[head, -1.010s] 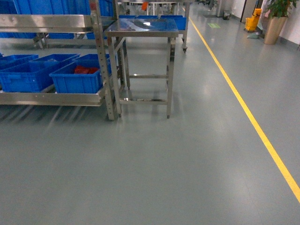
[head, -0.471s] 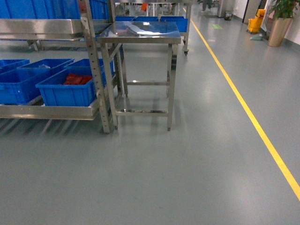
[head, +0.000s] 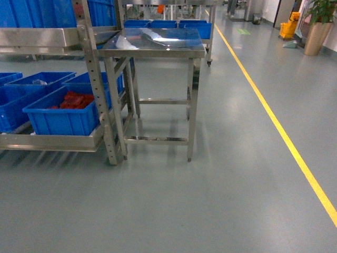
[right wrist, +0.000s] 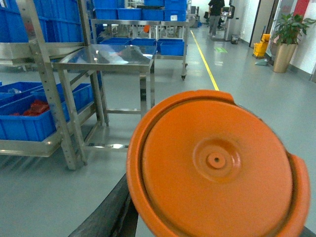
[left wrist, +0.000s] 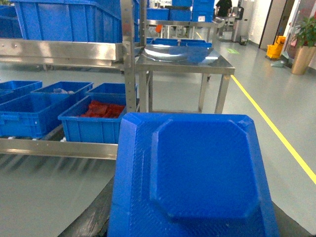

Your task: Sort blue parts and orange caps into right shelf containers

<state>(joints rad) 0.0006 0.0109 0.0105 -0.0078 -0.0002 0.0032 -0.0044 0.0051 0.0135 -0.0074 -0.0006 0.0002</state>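
Orange cap (right wrist: 217,165) | fills right wrist view, covering hand | grip state: held

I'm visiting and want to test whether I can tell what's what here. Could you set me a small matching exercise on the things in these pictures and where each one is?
Things:
1. blue part
2. orange cap
3. crate of red pieces
4. steel table

Places:
A. on the lowest shelf of the rack
B. filling the right wrist view, close to the lens
C. standing on the grey floor beside the rack
D. filling the left wrist view, close to the lens

Pairs: 1-D, 2-B, 3-A, 4-C.
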